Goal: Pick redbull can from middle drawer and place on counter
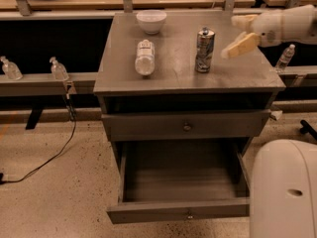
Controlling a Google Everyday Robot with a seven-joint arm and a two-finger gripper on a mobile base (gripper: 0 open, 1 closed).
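The clear plastic bottle (145, 57) lies on its side, with the white bowl (151, 21) at its 12 o'clock. Below, the middle drawer (178, 213) stands pulled out with nothing in it. The redbull can (204, 50) stands upright on the counter (119, 68), at the bottle's 3 o'clock. At the can's 3 o'clock the gripper (242, 32) is released, fingers spread and clear of it. The placing looks done; only withdrawal remains. The arm is cut off at the right edge, and the robot's white body (285, 192) hides the drawer's right front corner.
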